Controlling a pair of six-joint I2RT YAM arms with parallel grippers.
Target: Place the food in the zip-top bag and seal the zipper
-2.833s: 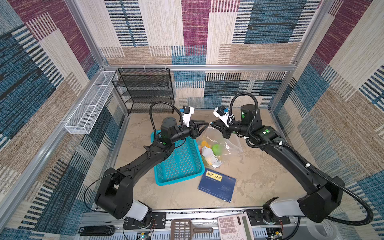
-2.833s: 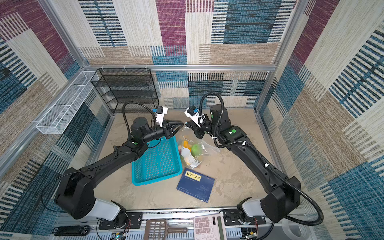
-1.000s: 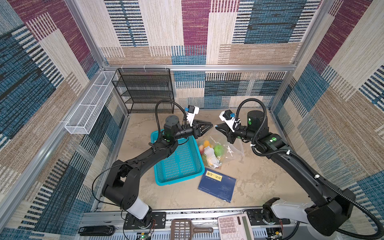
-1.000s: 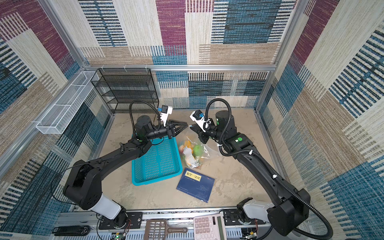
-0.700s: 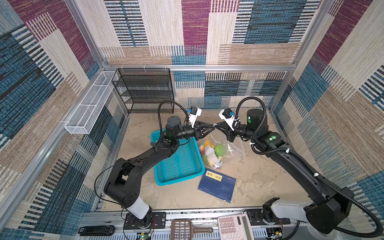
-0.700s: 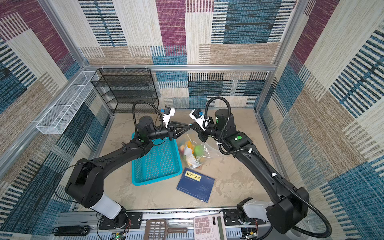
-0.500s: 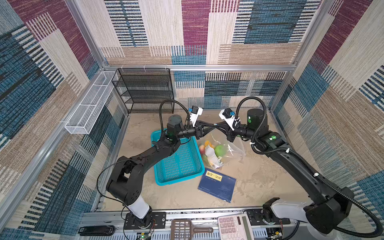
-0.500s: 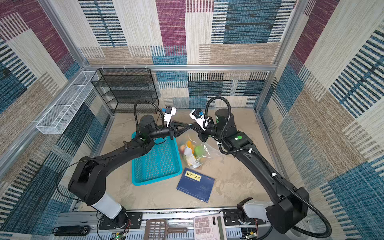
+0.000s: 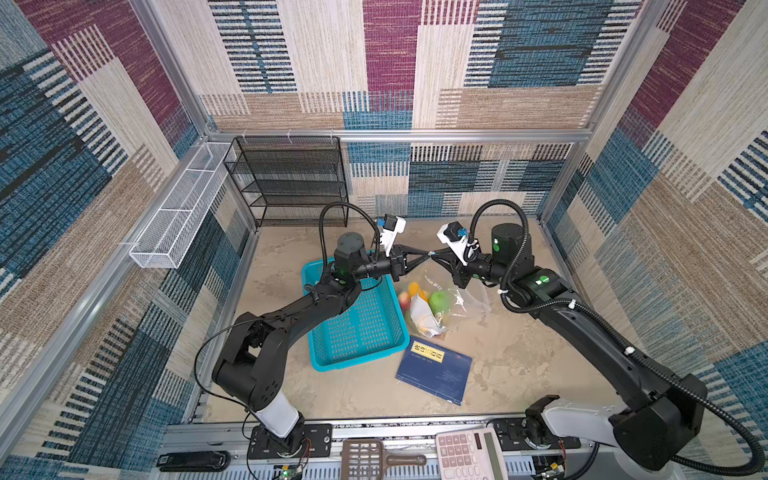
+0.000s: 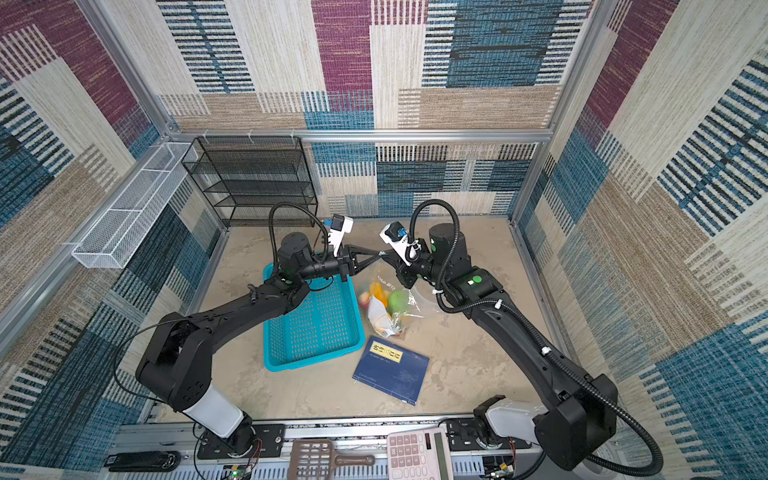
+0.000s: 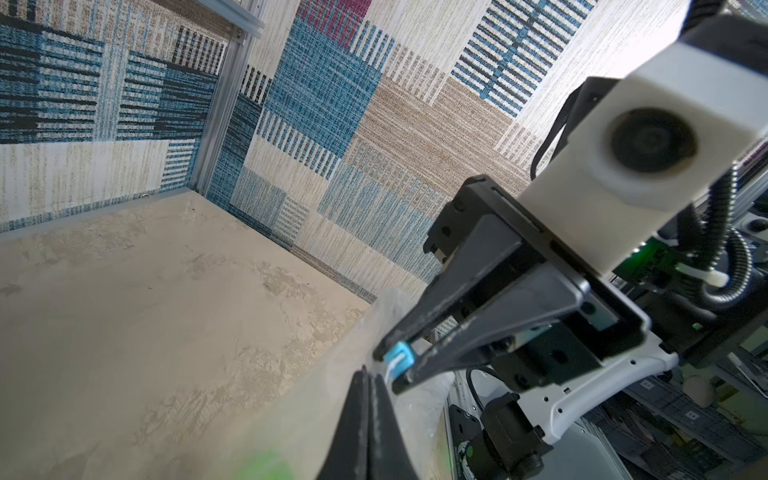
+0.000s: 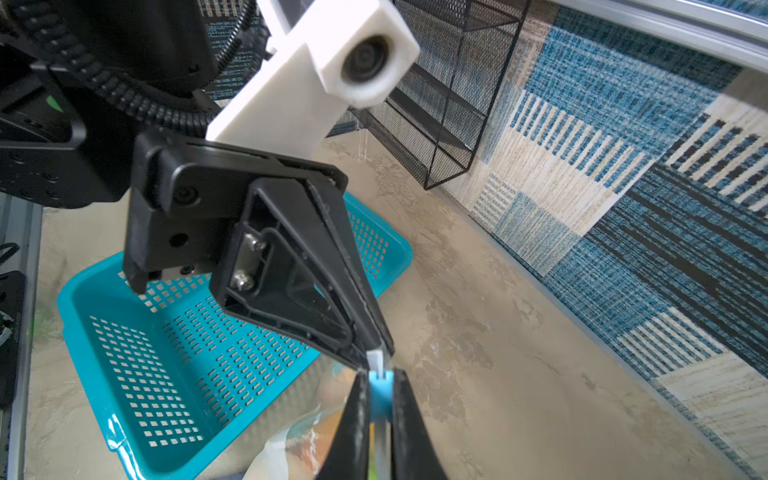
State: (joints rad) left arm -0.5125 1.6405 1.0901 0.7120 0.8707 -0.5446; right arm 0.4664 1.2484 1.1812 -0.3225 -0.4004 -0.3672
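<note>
A: What's changed over the last second?

B: The left gripper (image 9: pixel 427 254) was spread open just short of the bag's mouth; it has since pushed in and clamped down. In the right wrist view it pinches the white end of the zipper (image 12: pixel 375 359).

A: And the other?

B: The right gripper (image 9: pixel 434 254) has shifted only a little: it's still clenched on the light-blue slider tab (image 12: pixel 380 395), tip to tip with the left one, almost touching.

A: Where's the bag?

B: The zip-top bag (image 9: pixel 455 297) hangs from that shared pinch, its mouth corner lifted near the far corner of the basket (image 9: pixel 357 362), its belly slumped on the tabletop (image 9: pixel 519 353) just beside the basket's long side nearer the right arm. The food (image 9: pixel 439 300) is already inside; I see none in the basket.

A: So only sealing remains?

B: I'd judge so. The slider sits at the anchored end, so the stroke along the strip looks not yet made, though I can't tell whether the track is open.

A: What might spoil it?

B: The left hold is a sliver of plastic; if the slider drags, that end could pull free and the bag would simply follow the right gripper. The film is crumpled and weighted by the food, so the track may buckle and jam the slider. With tips this close, they could also knock together at the start.
</note>
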